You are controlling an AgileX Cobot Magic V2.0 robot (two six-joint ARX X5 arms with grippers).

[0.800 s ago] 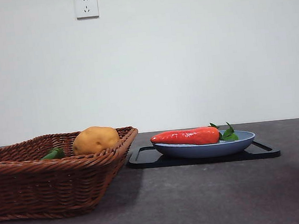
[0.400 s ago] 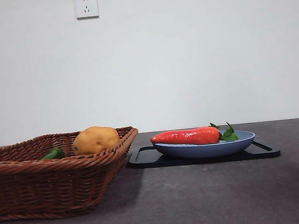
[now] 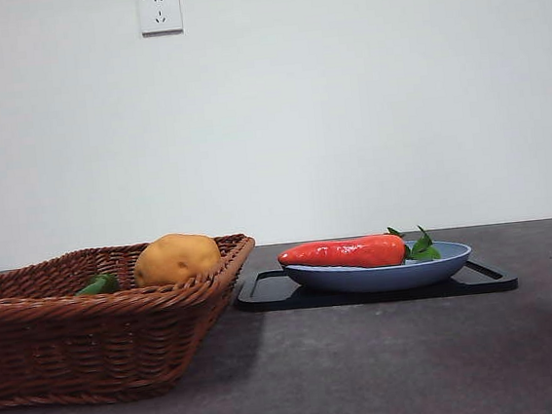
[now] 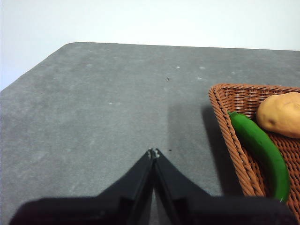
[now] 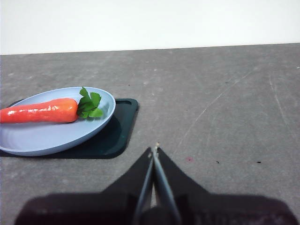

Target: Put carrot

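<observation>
The red-orange carrot (image 3: pixel 344 253) with green leaves lies on its side in a blue plate (image 3: pixel 380 274) that sits on a black tray (image 3: pixel 488 279). It also shows in the right wrist view (image 5: pixel 40 111) on the plate (image 5: pixel 51 136). My right gripper (image 5: pixel 154 151) is shut and empty, above bare table beside the tray. My left gripper (image 4: pixel 153 152) is shut and empty, above bare table beside the wicker basket (image 4: pixel 225 117). Neither gripper shows in the front view.
The brown wicker basket (image 3: pixel 102 331) stands at the front left and holds a yellow-brown potato (image 3: pixel 175 259) and a long green vegetable (image 4: pixel 260 150). The dark grey table (image 3: pixel 389 362) stretches around them. A white wall with a socket (image 3: pixel 159 11) is behind.
</observation>
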